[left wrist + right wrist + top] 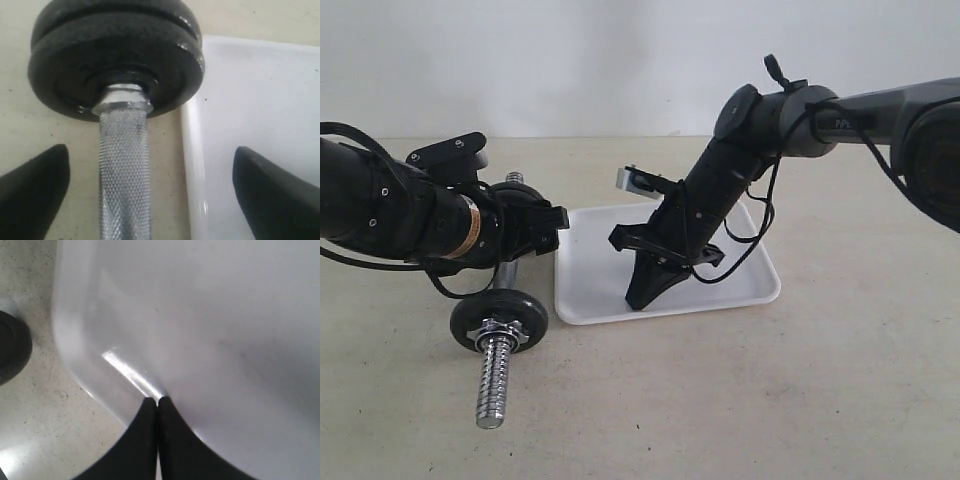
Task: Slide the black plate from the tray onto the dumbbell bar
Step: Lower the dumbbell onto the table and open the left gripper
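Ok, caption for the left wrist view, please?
Open left gripper straddling the dumbbell bar, black plates at its end, tray rim alongside.

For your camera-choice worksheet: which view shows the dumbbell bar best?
The exterior view: the dumbbell bar shows its threaded end, collar nut and far tip, though the left arm hides its middle. The left wrist view shows a knurled stretch up to the smooth collar and plates. The right wrist view shows none of it.
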